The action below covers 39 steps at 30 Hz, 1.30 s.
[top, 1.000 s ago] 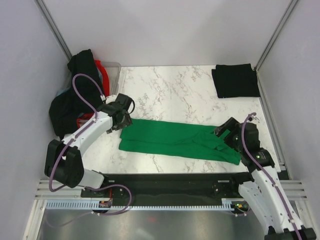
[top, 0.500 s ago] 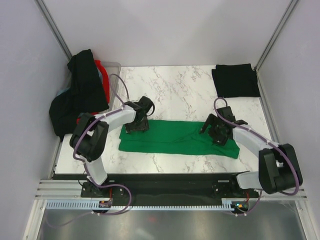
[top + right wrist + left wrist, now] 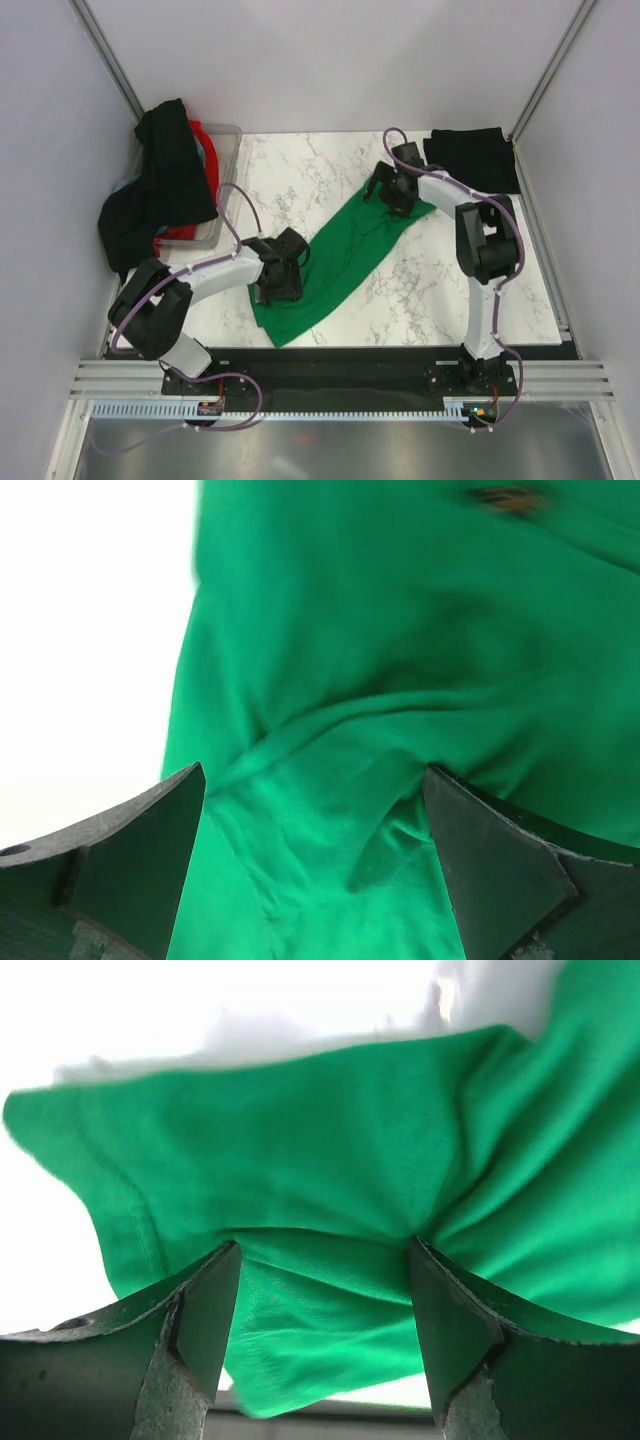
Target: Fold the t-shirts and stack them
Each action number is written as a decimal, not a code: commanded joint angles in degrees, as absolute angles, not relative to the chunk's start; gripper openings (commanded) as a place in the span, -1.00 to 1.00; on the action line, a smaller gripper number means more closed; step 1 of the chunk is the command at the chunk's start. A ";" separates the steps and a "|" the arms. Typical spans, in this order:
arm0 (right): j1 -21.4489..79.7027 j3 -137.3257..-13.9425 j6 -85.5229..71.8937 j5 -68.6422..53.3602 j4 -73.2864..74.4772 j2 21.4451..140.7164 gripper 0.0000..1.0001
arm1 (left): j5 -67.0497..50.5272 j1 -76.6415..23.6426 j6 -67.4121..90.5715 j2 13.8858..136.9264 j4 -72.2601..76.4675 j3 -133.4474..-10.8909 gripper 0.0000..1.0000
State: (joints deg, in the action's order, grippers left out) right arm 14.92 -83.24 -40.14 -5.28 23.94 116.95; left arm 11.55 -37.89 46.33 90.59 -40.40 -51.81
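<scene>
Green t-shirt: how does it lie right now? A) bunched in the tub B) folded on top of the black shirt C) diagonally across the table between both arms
C: the green t-shirt runs slantwise from the left gripper near the front to the right gripper farther back.

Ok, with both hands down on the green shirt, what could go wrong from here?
Both look open, the left hand and right hand only pressing on the green shirt, so it may slip free. The fabric is bunched under both hands, which could spoil the fold. The right hand is also close to the folded black shirt and might disturb it.
</scene>
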 commanded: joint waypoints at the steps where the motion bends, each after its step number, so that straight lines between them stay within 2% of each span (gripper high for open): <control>1: 18.10 -93.12 -37.53 -8.17 26.72 128.57 0.96 | 3.79 -41.91 53.69 85.44 -39.65 -47.21 0.50; 8: 19.69 -110.37 -39.37 -10.46 27.69 143.16 0.96 | -9.82 -45.26 60.46 83.76 -26.56 -40.17 0.41; 11: 19.69 -117.05 -39.38 -10.90 27.34 147.82 0.96 | -11.94 -45.44 61.00 82.88 -24.00 -40.78 0.41; 15: 20.30 -126.01 -37.63 -14.41 24.87 153.26 0.96 | -13.36 -45.44 59.25 83.76 -23.47 -44.73 0.49; 18: 20.48 -130.95 -34.91 -17.05 26.01 152.15 0.96 | -11.97 -45.35 54.94 85.52 -26.96 -49.63 0.61; 20: 20.57 -128.77 -33.14 -15.31 26.28 148.47 0.96 | -6.79 -45.18 51.43 85.95 -34.16 -55.33 0.65; 23: 20.57 -123.94 -29.72 -13.19 26.80 136.63 0.96 | 2.52 -45.00 46.51 87.35 -44.42 -64.99 0.67; 28: 21.44 -111.73 -25.93 -7.48 28.91 121.14 0.96 | 16.75 -44.82 39.91 92.89 -56.85 -79.60 0.68; 31: 21.97 -103.12 -25.14 -5.54 29.44 111.56 0.97 | 21.08 -44.65 38.15 96.32 -63.79 -89.00 0.66; 39: 27.06 -73.80 -28.47 -3.69 28.21 86.86 0.96 | 21.53 -43.95 38.23 93.96 -65.57 -90.79 0.65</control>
State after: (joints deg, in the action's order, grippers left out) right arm 24.95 -83.74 -26.96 -5.26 27.16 91.05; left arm 18.37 -44.42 40.40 96.05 -62.33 -89.60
